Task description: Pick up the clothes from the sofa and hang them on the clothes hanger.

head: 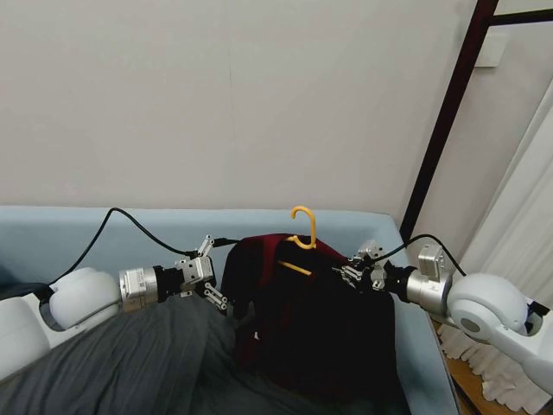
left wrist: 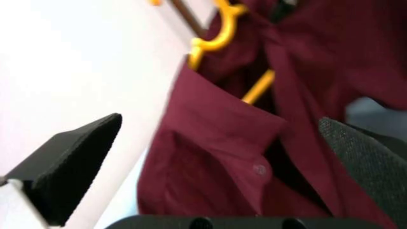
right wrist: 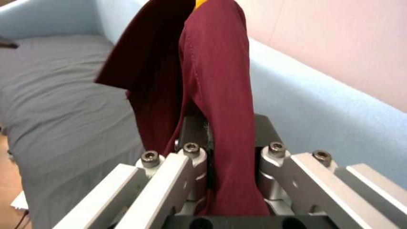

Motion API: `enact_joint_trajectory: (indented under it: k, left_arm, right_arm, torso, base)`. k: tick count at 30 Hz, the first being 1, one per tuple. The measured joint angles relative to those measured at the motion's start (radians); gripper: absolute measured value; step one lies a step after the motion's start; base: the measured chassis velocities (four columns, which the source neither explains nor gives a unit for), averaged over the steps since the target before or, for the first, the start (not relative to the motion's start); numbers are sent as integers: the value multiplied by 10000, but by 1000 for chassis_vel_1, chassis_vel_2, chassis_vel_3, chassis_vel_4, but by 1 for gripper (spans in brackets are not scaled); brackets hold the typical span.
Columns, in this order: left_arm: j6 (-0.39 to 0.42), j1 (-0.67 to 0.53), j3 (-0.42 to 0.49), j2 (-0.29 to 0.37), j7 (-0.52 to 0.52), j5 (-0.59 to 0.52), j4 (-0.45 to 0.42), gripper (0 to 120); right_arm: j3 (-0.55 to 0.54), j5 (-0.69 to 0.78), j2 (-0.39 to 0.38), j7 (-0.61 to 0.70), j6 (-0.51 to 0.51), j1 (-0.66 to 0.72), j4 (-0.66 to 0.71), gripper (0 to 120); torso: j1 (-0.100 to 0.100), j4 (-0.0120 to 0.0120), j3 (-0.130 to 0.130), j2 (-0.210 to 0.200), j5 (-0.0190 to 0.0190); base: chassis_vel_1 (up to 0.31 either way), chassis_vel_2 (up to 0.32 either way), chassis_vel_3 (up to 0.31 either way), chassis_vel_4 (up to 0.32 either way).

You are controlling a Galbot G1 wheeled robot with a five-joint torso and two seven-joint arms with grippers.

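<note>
Pinching the maroon shirt (head: 302,320) between closed fingers is the right gripper (head: 350,273), while the left gripper (head: 216,275) gapes wide beside the collar, holding nothing.

Shirt (head: 313,322) on hanger (head: 302,226) — sofa (head: 78,232) beneath, wall (head: 216,95) behind

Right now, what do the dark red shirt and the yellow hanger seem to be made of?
The shirt looks like thin woven cloth, perhaps cotton, matte: it folds softly, with stitched seams and a button. The hanger looks like smooth moulded plastic, evenly yellow; coated metal can't be ruled out.
</note>
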Motion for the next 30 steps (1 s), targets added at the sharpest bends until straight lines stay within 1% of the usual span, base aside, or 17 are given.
enact_joint_trajectory:
  k: [1, 2, 4, 5, 7, 9, 11, 14, 17, 19, 20, 22, 25, 26, 28, 30]
  left_arm:
    - [291, 76, 40, -222, -732, -31, -90, 114]
    - [291, 76, 40, -222, -732, -31, -90, 114]
    - [964, 111, 126, -703, -2132, -177, -224, 115]
    - [964, 111, 126, -703, -2132, -177, -224, 115]
    - [1629, 70, 163, -1196, -3541, -521, -325, 113]
    - [1969, -46, 182, -1552, -4174, -844, -360, 112]
    - [2035, -98, 192, -1649, -4258, -918, -360, 111]
    - [2175, -168, 248, -1707, -4227, -1084, -568, 104]
    - [2218, -155, 267, -1685, -4197, -1162, -684, 102]
    - [2287, 23, 381, -1734, -4153, -1369, -1093, 100]
    - [2384, 62, 395, -1779, -4188, -1400, -1152, 99]
    - [2486, 94, 415, -1835, -4274, -1428, -1176, 98]
    - [2741, 93, 547, -2219, -4660, -1636, -1037, 91]
    - [2741, 93, 547, -2219, -4660, -1636, -1037, 91]
    - [2741, 14, 598, -2508, -4814, -1769, -844, 86]
    - [2741, -25, 649, -2748, -4905, -1853, -686, 83]
  right_arm:
    - [31, -1, 4, -11, 0, -14, -20, 9]
    - [31, -1, 4, -11, 0, -14, -20, 9]
    - [173, -26, -37, -69, 20, -162, -33, 9]
    - [173, -26, -37, -69, 20, -162, -33, 9]
    - [321, -81, -128, -132, 42, -372, -20, 9]
    - [483, -119, -195, -159, 58, -570, 29, 9]
    - [533, -131, -221, -160, 65, -627, 50, 9]
    - [670, -210, -291, -156, 87, -807, 113, 9]
    - [685, -227, -294, -151, 95, -829, 117, 9]
    - [813, -252, -359, -113, 102, -913, 189, 9]
    - [849, -252, -388, -111, 102, -947, 242, 9]
    - [882, -252, -416, -111, 102, -986, 308, 9]
    - [1097, -298, -453, -101, 149, -1266, 487, 9]
    - [1097, -298, -453, -101, 149, -1266, 487, 9]
    - [1293, -319, -500, -100, 222, -1464, 587, 9]
    - [1493, -309, -576, -99, 254, -1645, 735, 9]
  torso:
    - [0, -3, 0, 0, -1]
    - [0, -3, 0, 0, -1]
    - [0, -4, 0, 0, 0]
    - [0, -4, 0, 0, 0]
    - [0, -5, 1, -1, 0]
    - [1, -6, 1, 0, 0]
    - [0, -7, 0, 0, 1]
    - [1, -2, 1, -1, 1]
    - [1, 0, 1, -1, 2]
    - [0, 0, 1, 0, 1]
    - [0, -1, 0, 0, 0]
    - [1, -3, 0, 0, 1]
    - [0, 0, 0, 0, 1]
    - [0, 0, 0, 0, 1]
    - [1, -2, 1, 0, 0]
    - [1, -4, 1, -1, 1]
  base:
    - [0, 0, 0, 0]
    - [0, 0, 0, 0]
    - [0, 0, 0, 0]
    - [0, 0, 0, 0]
    - [0, 0, 0, 0]
    - [0, 0, 0, 0]
    - [0, 0, 0, 0]
    - [0, 0, 0, 0]
    - [0, 0, 0, 0]
    - [0, 0, 0, 0]
    - [0, 0, 0, 0]
    - [0, 0, 0, 0]
    - [0, 0, 0, 0]
    - [0, 0, 0, 0]
    - [0, 0, 0, 0]
    - [0, 0, 0, 0]
